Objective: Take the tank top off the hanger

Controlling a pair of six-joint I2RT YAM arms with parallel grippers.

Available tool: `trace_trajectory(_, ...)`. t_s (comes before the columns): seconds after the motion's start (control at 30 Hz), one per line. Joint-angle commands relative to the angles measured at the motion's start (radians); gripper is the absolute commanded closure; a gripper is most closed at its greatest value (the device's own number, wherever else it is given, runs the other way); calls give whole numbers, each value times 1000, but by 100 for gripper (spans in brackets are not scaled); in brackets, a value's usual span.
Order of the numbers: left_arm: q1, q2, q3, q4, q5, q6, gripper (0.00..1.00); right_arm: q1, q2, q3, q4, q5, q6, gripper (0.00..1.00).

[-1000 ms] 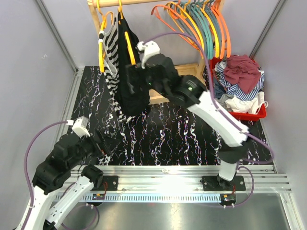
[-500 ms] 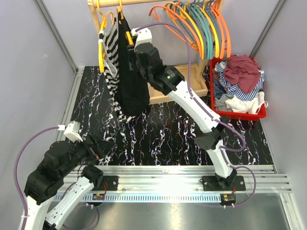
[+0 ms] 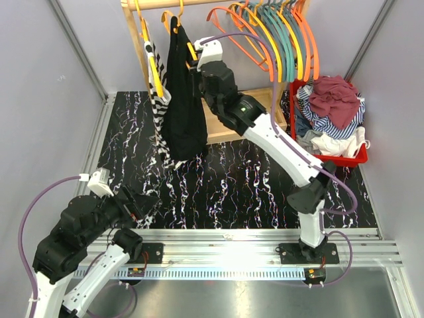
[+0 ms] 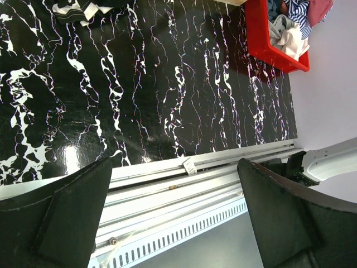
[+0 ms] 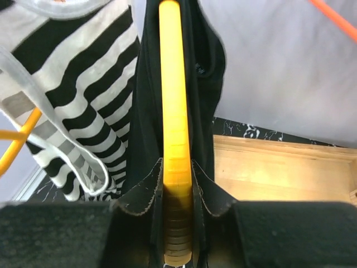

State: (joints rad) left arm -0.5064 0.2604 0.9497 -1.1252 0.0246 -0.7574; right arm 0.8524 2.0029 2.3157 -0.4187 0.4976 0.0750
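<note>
Since the earlier frame the black tank top [image 3: 184, 112] hangs nearly where it was, but your right arm has moved in closer beside it. It is still on the yellow hanger [image 5: 174, 100], under the wooden rail [image 3: 199, 3], next to the striped top [image 3: 158, 106]. Your right fingers [image 5: 139, 192] are pinching one arm of this hanger, probably to steady it while the strap slips off. Your left fingers [image 4: 61, 212] are spread wide and hold nothing, well above the tabletop [image 3: 232, 185], free for pulling. No label or writing can be read.
</note>
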Motion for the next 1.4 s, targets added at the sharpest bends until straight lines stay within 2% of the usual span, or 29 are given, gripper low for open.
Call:
trace_trajectory(0.0,-4,-13,21,39,-18,-7,1,-12,-193,-54,198,-25,-14,100)
trace_trajectory(0.13,-6,0,24,51,-18,-2,1,-10,-315,-197,253,-24,-24,100)
trace_trajectory(0.37,-6,37,15,93,-3,16,1,-41,-378,-332,319,-31,-9,100)
trace_trajectory(0.57,-6,50,6,108,5,20,1,-90,-299,-247,281,-103,57,100)
trace_trajectory(0.67,-6,45,4,105,3,15,1,-92,-279,-213,328,-134,66,100)
trace_trajectory(0.83,-6,37,1,99,-12,9,1,-90,-294,-226,498,-157,59,100)
trace_trajectory(1.0,-6,40,-6,100,-15,9,1,-64,-331,-233,587,-151,-1,100)
trace_trajectory(1.27,-6,89,-9,137,-5,32,1,-50,-343,-222,633,-140,-69,100)
trace_trajectory(1.37,-6,105,-8,140,-2,41,1,-50,-323,-202,572,-131,-69,100)
